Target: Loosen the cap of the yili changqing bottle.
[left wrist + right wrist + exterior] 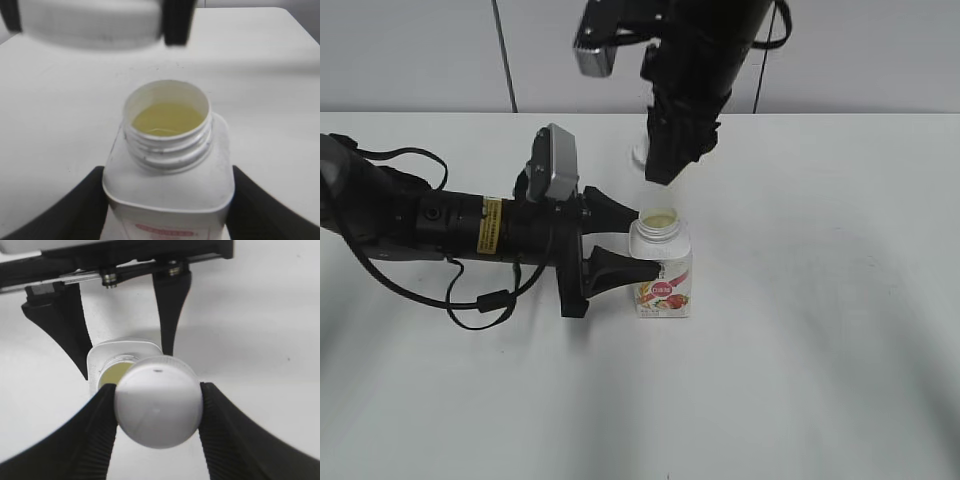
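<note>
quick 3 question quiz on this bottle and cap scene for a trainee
1. True or false: the cap sits screwed on the yili changqing bottle.
2. Which gripper holds the cap? A left gripper B right gripper
3. Fill in: the liquid inside the open neck looks pale ____.

Key: 1 false, it is off and held above the bottle. 2 B. 3 yellow.
</note>
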Controlling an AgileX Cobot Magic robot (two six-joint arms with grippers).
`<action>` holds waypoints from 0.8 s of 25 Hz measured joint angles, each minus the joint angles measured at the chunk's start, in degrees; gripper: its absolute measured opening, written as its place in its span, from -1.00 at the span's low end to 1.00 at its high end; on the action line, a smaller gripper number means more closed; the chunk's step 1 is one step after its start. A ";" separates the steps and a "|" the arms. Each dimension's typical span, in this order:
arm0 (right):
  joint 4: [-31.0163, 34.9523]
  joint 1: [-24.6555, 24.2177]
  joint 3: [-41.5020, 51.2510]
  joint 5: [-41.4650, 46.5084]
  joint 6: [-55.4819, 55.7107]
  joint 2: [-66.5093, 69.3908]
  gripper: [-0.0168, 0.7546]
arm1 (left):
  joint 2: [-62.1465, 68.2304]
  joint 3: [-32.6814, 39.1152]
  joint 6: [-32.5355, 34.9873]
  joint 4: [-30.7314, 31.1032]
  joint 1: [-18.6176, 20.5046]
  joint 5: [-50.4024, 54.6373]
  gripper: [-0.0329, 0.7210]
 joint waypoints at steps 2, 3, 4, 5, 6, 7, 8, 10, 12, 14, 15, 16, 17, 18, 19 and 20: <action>-1.60 0.00 0.00 0.00 5.13 -2.17 0.07 | 0.02 0.00 0.00 0.00 0.00 0.00 0.22; -3.06 0.00 0.00 0.00 8.30 -3.17 0.07 | 0.02 0.00 0.00 0.02 0.00 0.00 0.22; -4.48 0.00 0.00 0.00 11.83 -3.88 0.07 | 0.02 0.00 0.00 0.07 0.00 0.00 0.22; -6.35 0.00 0.00 0.00 15.75 -4.66 0.07 | 0.02 0.00 0.00 0.07 0.00 0.00 0.22; -8.14 -0.06 0.00 0.00 19.17 -5.30 0.07 | 0.02 0.04 0.00 0.07 0.00 0.00 0.22; -9.34 -0.20 0.00 0.00 23.07 -5.76 0.07 | 0.02 0.04 0.00 0.07 0.00 0.00 0.22; -10.13 -0.58 0.00 0.00 26.81 -6.24 0.07 | 0.02 0.04 0.00 0.07 0.00 0.00 0.22; -10.31 -1.58 0.00 0.00 32.43 -6.96 0.07 | 0.02 0.04 0.00 0.07 0.00 0.00 0.22; -9.97 -2.80 0.00 0.00 36.95 -7.36 0.07 | 0.02 0.04 0.00 0.07 0.00 0.00 0.22; -9.83 -4.75 0.00 0.00 40.38 -7.50 0.07 | 0.02 0.04 0.00 0.07 0.00 0.00 0.22; -9.78 -5.99 0.00 0.00 42.23 -7.50 0.07 | 0.02 0.04 0.00 0.07 0.00 0.00 0.22; -9.72 -7.14 0.00 0.00 43.55 -7.59 0.07 | 0.02 0.04 0.00 0.07 0.00 0.00 0.22; -9.66 -8.63 0.08 0.00 44.61 -7.57 0.07 | 0.02 0.04 0.00 0.07 -0.05 0.00 0.22; -9.55 -10.16 0.29 0.00 45.38 -7.61 0.07 | 0.02 0.04 0.00 0.07 -0.05 0.00 0.22; -9.55 -11.49 0.70 -0.05 46.19 -7.61 0.07 | 0.02 0.04 0.00 0.07 -0.05 0.00 0.22; -9.55 -13.07 1.37 -0.05 46.88 -7.61 0.07 | 0.02 0.04 0.00 0.07 -0.05 0.00 0.22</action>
